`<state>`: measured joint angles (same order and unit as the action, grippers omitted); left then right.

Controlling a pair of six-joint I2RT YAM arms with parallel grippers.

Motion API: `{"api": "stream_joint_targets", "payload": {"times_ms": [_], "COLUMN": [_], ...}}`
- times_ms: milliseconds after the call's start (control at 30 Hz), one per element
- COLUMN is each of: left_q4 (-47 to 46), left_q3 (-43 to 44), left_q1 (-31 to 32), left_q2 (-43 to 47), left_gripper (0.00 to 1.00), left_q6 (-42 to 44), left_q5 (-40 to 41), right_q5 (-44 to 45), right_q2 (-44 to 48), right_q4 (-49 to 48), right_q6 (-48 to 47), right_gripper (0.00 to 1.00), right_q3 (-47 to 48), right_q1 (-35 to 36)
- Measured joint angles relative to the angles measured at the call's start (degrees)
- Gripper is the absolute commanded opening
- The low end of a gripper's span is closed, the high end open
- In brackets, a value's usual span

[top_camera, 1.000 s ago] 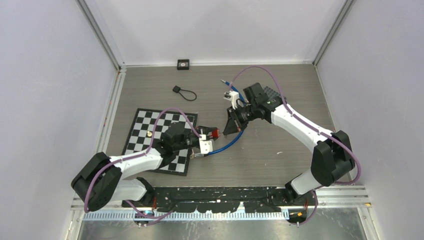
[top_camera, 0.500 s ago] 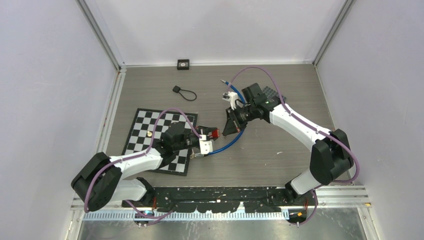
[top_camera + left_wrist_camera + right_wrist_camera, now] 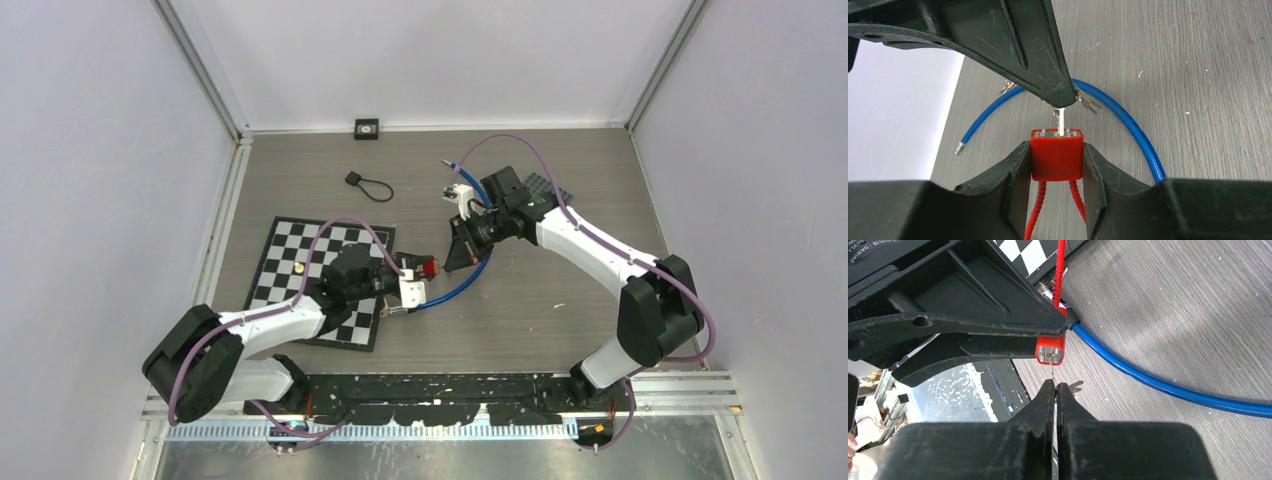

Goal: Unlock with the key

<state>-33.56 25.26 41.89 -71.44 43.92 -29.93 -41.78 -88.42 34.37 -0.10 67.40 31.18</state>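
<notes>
I count one red padlock (image 3: 1056,156), one key (image 3: 1061,121), one blue cable (image 3: 1128,125). My left claw (image 3: 1056,150), half spread, clamps the padlock's sides. My right claw (image 3: 1055,386), pressed together, pinches the key seated in it.

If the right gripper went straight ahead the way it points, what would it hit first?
The red padlock held by the left gripper, likely right away: the right gripper's key reaches the lock's face.
</notes>
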Motion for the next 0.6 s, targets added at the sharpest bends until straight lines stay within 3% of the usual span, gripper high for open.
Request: {"api": "stream_joint_targets", "payload": {"times_ms": [600], "left_q4": [6.64], "left_q3": [2.82], "left_q1": [2.51], "left_q2": [-0.13], "left_gripper": [0.00], "left_q6": [3.28], "left_q5": [7.04], "right_q5": [2.01], "right_q2": [-2.86], "right_q4": [0.85], "right_q6": [2.51], "right_gripper": [0.00], "right_q3": [2.32], "right_q1": [0.26]}}
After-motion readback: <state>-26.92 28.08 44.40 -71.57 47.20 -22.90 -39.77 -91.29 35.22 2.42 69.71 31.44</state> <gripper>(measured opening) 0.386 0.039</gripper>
